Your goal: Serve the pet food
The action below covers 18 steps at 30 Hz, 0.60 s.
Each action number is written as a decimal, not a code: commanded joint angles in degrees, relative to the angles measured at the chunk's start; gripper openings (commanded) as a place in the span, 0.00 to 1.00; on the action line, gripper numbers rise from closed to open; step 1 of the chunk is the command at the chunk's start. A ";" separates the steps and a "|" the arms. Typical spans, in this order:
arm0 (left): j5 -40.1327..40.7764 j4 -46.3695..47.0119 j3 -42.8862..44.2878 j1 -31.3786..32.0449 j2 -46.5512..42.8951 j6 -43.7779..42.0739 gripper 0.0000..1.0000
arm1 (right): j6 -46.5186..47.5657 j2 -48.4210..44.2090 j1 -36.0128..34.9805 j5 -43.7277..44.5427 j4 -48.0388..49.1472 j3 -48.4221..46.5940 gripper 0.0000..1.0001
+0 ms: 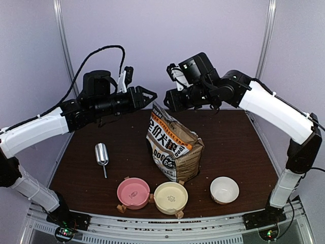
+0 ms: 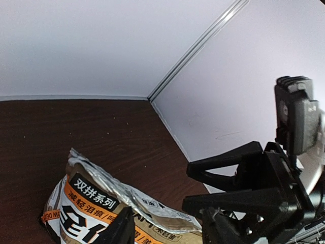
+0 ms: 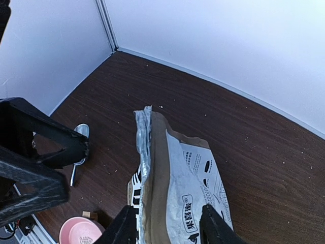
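Note:
The kraft-brown printed bag [image 1: 172, 150] of pet food stands upright in the middle of the table, its silver top edge pressed flat. My left gripper [image 1: 151, 95] hovers just left of the bag's top corner, and my right gripper [image 1: 168, 99] faces it from the right, tips close together. In the left wrist view the left gripper [image 2: 167, 234] is open over the bag [image 2: 96, 208], with the right gripper [image 2: 223, 183] opposite. In the right wrist view the right gripper [image 3: 167, 231] is open above the bag [image 3: 177, 173], holding nothing.
A shiny metal scoop [image 1: 101, 155] lies left of the bag. Along the near edge stand a pink bowl [image 1: 133, 192], a yellow bowl [image 1: 170, 197] and a white bowl [image 1: 224, 189], all without contents. White walls close in the back and both sides.

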<state>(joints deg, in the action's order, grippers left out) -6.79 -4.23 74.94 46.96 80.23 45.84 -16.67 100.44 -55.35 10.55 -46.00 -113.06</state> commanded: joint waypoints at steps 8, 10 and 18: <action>-1.63 2.51 -2.47 -2.13 0.89 3.20 0.39 | 1.41 6.82 -2.35 4.11 -4.57 -8.93 0.32; -1.72 2.62 -2.64 -2.43 0.98 3.32 0.38 | 1.46 7.88 -2.44 4.58 -5.29 -10.14 0.30; -2.08 3.39 -3.48 -2.62 0.63 3.46 0.38 | 1.80 10.52 -2.48 6.94 -7.24 -11.95 0.24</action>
<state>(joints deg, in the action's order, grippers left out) -7.94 -4.27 72.20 44.77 80.97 48.99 -15.31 109.62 -57.58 14.28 -51.09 -122.98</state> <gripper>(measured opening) 0.382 0.245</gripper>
